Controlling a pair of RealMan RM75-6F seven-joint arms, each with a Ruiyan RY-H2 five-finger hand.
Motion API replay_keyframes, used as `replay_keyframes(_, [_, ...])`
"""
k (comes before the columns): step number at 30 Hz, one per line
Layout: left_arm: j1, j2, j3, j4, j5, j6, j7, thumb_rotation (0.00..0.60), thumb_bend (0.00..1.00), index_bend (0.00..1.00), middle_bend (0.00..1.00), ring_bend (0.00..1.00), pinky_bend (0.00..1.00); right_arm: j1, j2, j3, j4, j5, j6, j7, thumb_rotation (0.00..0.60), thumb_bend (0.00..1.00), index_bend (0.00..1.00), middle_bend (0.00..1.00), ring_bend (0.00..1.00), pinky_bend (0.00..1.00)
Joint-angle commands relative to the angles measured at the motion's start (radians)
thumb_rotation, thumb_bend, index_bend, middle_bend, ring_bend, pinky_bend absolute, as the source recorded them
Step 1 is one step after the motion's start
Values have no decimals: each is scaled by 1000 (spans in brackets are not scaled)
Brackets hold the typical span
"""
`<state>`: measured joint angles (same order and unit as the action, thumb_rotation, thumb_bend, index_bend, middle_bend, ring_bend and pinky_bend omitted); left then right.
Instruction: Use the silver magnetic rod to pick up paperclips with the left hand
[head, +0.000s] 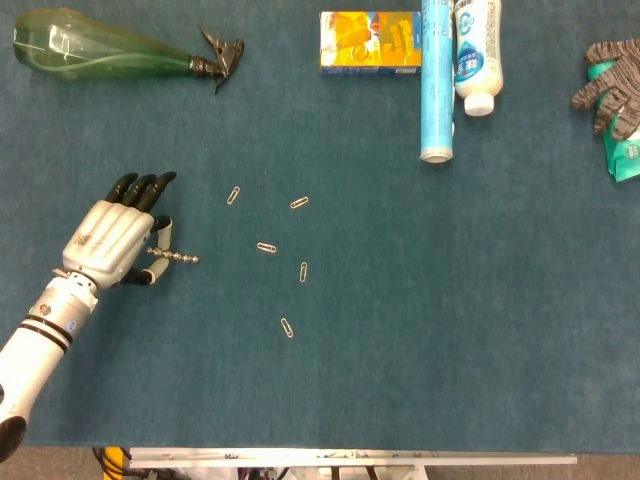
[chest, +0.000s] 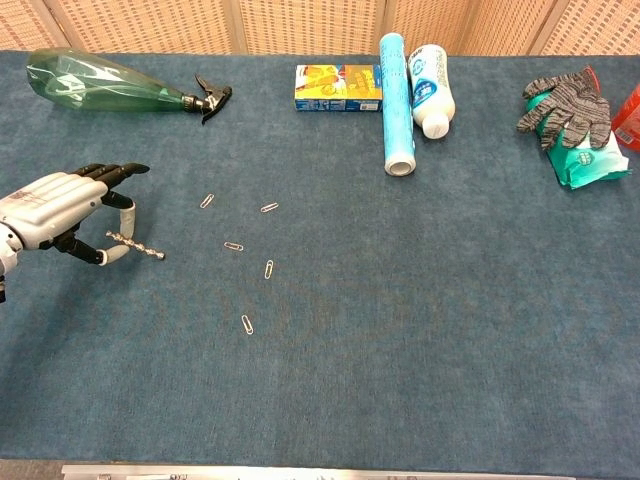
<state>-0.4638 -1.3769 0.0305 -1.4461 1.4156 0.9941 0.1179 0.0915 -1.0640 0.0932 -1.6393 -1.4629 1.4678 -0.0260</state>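
My left hand (head: 112, 240) (chest: 60, 212) is at the left side of the blue table and pinches the silver magnetic rod (head: 176, 256) (chest: 138, 246) by one end. The rod points right, toward the paperclips, with its tip raised a little off the cloth. Several paperclips lie scattered to its right: one (head: 233, 195), one (head: 299, 202), one (head: 266, 247) (chest: 233, 245), one (head: 304, 271) and one (head: 287, 327) (chest: 246, 324). None touches the rod. My right hand does not show in either view.
A green spray bottle (head: 110, 50) lies at the back left. A yellow box (head: 370, 42), a blue tube (head: 436, 80) and a white bottle (head: 476, 55) sit at the back centre. Grey gloves (head: 610, 85) on a green pack (chest: 585, 160) are at the back right.
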Motion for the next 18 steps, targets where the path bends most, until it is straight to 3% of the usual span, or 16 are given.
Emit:
replay_keyframes(1, [-2, 3, -1, -8, -1, 0, 7, 600, 323, 533, 0, 0, 0, 0, 1, 0, 0, -1, 0, 2, 600, 112, 424, 263, 237, 412])
replay_keyframes(18, [-10, 11, -5, -41, -1, 6, 41, 600, 323, 534, 0, 0, 0, -1, 1, 0, 6, -1, 3, 10, 600, 113, 423, 263, 237, 412])
